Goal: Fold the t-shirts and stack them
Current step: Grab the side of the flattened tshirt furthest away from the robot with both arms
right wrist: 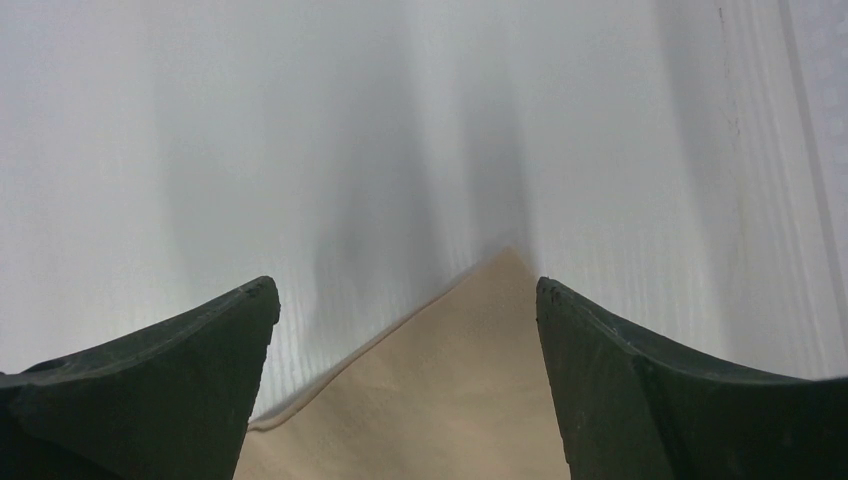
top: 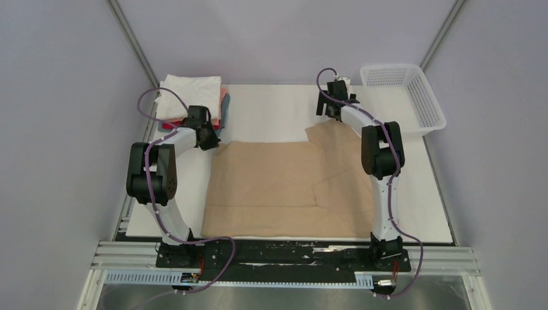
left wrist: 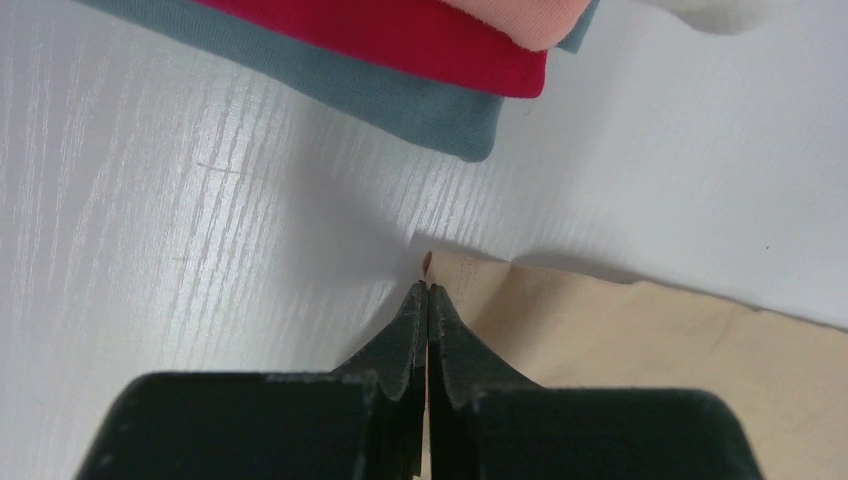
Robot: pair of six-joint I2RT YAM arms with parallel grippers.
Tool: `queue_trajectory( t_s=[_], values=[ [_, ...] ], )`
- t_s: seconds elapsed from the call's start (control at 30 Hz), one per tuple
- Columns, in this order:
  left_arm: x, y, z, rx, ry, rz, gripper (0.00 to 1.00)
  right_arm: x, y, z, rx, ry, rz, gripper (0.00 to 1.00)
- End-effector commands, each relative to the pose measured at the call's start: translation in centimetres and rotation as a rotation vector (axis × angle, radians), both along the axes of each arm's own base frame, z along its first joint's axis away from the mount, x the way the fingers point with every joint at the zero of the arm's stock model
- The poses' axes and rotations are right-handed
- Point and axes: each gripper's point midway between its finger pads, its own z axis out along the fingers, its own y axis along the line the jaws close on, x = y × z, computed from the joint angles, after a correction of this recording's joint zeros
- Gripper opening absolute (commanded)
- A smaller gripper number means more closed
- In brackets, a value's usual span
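Left gripper (left wrist: 428, 290) pinches the tan t-shirt (left wrist: 650, 380) by one corner; right gripper (right wrist: 405, 290) gapes over another; we reckon it must close before folding.

Shirts on table (top: 271, 103): one spread out, four stacked.

The tan t-shirt (top: 284, 187) lies flat across the near middle of the table, one long side along the table's near edge. One layer is folded over on its right part, with a pointed flap reaching toward the far side. The stack (top: 194, 103) sits at the table's far left corner. In it, the white shirt (top: 189, 92) is on top, then the pink shirt (left wrist: 530, 20), the red shirt (left wrist: 400, 40), and the blue-grey shirt (left wrist: 400, 105) at the bottom, edges roughly aligned. The stack is near the tan t-shirt's far left corner, not touching.
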Motion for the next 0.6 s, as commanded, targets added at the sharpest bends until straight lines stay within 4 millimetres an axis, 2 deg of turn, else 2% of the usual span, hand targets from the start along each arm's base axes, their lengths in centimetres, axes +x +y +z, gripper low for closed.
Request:
queue_trajectory(
  t_s=[0.0,0.2,0.3,0.43,0.57],
  values=[
    [0.9,0.0,2.1,-0.001,-0.066,0.019,0.00,1.3,-1.0,0.3,-0.008,-0.022,-0.030,0.96],
    [0.8,0.1,2.6,-0.003,-0.075,0.021,0.00,-0.1,-0.7,-1.4,0.047,0.045,-0.026,0.87],
    [0.7,0.0,2.7,-0.006,-0.077,0.023,0.00,-0.6,-0.5,-1.9,0.060,0.068,-0.018,0.74],
    [0.5,0.0,3.3,-0.010,-0.092,0.027,0.00,-1.3,-0.5,-1.1,0.071,0.072,-0.031,0.58],
    [0.2,0.0,3.8,-0.013,-0.108,0.027,0.00,-1.9,-0.8,0.7,0.076,0.048,-0.050,0.40]
  ],
)
